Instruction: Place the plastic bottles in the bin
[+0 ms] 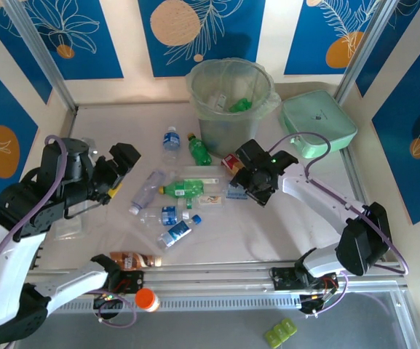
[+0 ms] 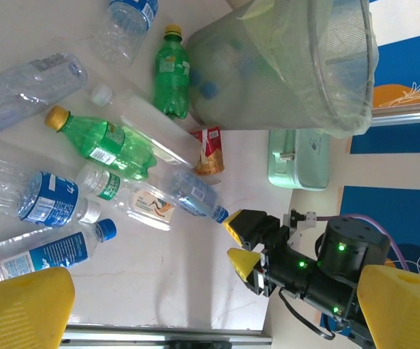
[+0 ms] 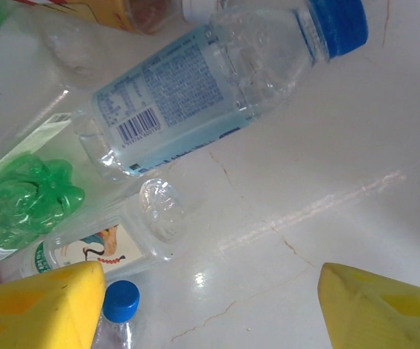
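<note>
I see the bin (image 1: pixel 228 134) far off, a green bottle (image 1: pixel 240 105) inside. My left gripper (image 1: pixel 120 173) is spread wide, holding nothing. My right gripper (image 1: pixel 240 178) is spread too, just beside a blue-capped bottle (image 3: pixel 195 94). More bottles (image 1: pixel 184 189) lie left of it, in the middle.

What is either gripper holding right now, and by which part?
Nothing: the left gripper and right gripper are both open and empty.

A white table (image 1: pixel 268 233) carries loose bottles (image 1: pixel 184 190) lying just left of the right gripper (image 1: pixel 237 190), a bin (image 1: pixel 228 109) standing beyond it, and a mint box (image 1: pixel 319 123) off to its right.
</note>
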{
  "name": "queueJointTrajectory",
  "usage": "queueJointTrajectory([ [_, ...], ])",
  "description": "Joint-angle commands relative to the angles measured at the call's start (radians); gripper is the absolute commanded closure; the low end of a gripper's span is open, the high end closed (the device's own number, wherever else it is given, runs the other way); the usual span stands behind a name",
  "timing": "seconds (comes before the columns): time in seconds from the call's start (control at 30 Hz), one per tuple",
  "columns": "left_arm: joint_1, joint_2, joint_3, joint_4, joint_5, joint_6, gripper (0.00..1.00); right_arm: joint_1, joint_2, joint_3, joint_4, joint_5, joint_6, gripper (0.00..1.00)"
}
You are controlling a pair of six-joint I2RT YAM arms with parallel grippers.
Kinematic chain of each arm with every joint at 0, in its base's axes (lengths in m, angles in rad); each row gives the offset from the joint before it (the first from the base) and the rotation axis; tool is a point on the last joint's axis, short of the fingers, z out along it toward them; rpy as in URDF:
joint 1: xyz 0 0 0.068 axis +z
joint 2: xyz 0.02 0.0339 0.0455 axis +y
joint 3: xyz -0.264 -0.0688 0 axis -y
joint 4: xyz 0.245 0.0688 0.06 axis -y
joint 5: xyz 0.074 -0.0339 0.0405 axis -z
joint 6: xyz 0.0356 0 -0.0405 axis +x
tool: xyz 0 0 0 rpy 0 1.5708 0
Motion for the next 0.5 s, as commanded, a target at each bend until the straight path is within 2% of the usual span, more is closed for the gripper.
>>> queueJointTrajectory([
  [0.0, 0.009, -0.015, 0.035, -0.025, -0.062, 0.013, 0.01, -0.012, 0.024, -0.032, 0.028, -0.054, 0.056, 0.23],
  [0.1, 0.009, -0.015, 0.063, -0.041, -0.091, 0.022, 0.01, -0.022, 0.047, -0.051, 0.052, -0.094, 0.135, 0.25],
  [0.33, 0.009, -0.029, -0.024, 0.01, -0.051, 0.058, 0.01, -0.052, 0.09, -0.082, 0.166, -0.105, 0.366, 0.29],
  [0.47, 0.009, -0.063, -0.163, 0.007, -0.15, 0.154, 0.01, -0.083, 0.122, -0.045, 0.151, -0.072, 0.399, 0.29],
])
